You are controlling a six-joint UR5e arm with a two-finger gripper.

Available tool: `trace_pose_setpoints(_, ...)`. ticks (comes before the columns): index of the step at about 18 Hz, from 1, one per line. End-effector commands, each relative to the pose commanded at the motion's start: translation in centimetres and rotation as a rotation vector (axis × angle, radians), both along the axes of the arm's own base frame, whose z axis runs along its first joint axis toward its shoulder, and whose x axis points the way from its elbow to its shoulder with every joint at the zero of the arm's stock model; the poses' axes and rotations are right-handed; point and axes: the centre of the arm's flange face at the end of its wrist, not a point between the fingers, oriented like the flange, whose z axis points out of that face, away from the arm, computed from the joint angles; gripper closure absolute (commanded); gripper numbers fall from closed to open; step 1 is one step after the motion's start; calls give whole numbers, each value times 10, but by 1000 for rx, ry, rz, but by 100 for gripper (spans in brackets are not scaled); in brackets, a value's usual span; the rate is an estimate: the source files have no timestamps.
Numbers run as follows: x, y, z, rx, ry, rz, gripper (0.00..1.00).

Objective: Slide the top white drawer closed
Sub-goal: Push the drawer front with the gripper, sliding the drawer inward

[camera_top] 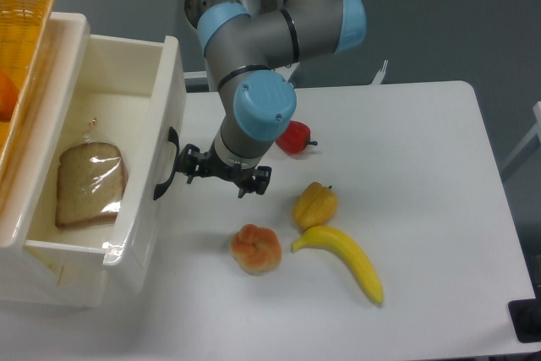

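At the left of the frame the top white drawer (127,116) stands pulled open with a bagged slice of bread (90,183) inside, and the gripper (179,165) sits just beside its black handle (166,163), its jaws wide apart.

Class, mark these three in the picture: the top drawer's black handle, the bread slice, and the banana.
Handle (166,163), fixed camera, middle of its curved bar.
Bread slice (90,182), fixed camera, centre of the crumb.
Banana (348,259), fixed camera, mid-length of its yellow body.
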Motion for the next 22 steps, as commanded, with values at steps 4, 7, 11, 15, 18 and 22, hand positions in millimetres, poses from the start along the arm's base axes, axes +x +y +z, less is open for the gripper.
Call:
trace_pose_setpoints(4, 8, 3, -1, -8, -4, 7, 0)
trace_pose_setpoints(7, 15, 7, -1, -11, -3, -1, 0)
trace_pose_setpoints(11, 24, 11, 0, -13, -5, -8, 0)
trace_pose_setpoints(15, 30, 13, 1, -15, -9, -12, 0)
trace_pose_setpoints(18, 24, 12, 5, 2, -16, -1, 0)
trace_pose_setpoints(22, -24, -8, 21, 15, -5, 63, 0)
